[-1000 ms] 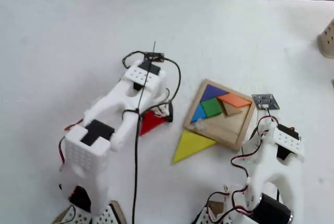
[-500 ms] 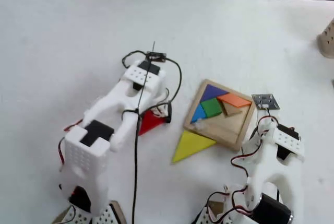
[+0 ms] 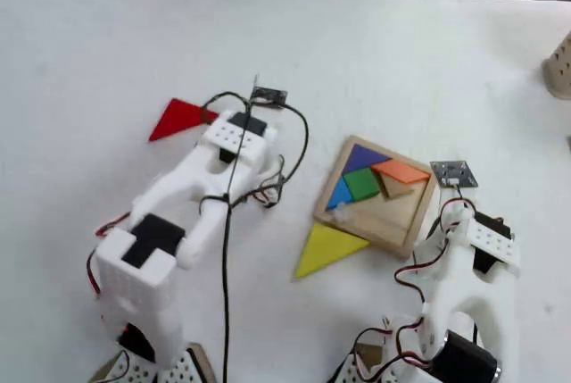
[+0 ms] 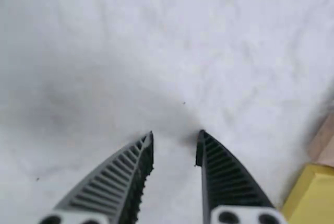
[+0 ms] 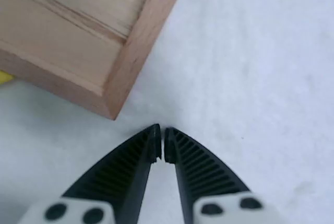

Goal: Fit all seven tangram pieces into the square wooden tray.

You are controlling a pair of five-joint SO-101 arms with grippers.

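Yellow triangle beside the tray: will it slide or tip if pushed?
Yellow triangle looks rigid and flat on the table, so it likely slides, not tips or rolls. Its low edge probably makes pinching awkward.

**White table and the objects resting on it**

A white table (image 3: pixel 428 53) fills the high view from the near edge to the far edge. A square wooden tray (image 3: pixel 368 237) lies flat right of centre, turned so that one corner points to the near edge. A yellow triangle (image 3: pixel 326 247) lies flat at the tray's near-left side, with one edge against the rim. A red triangle (image 3: pixel 178 119) lies flat on the bare surface left of centre, farther back, well apart from the tray. At the far right edge stands a pale, perforated cone (image 3: pixel 560 66), cut off by the frame.
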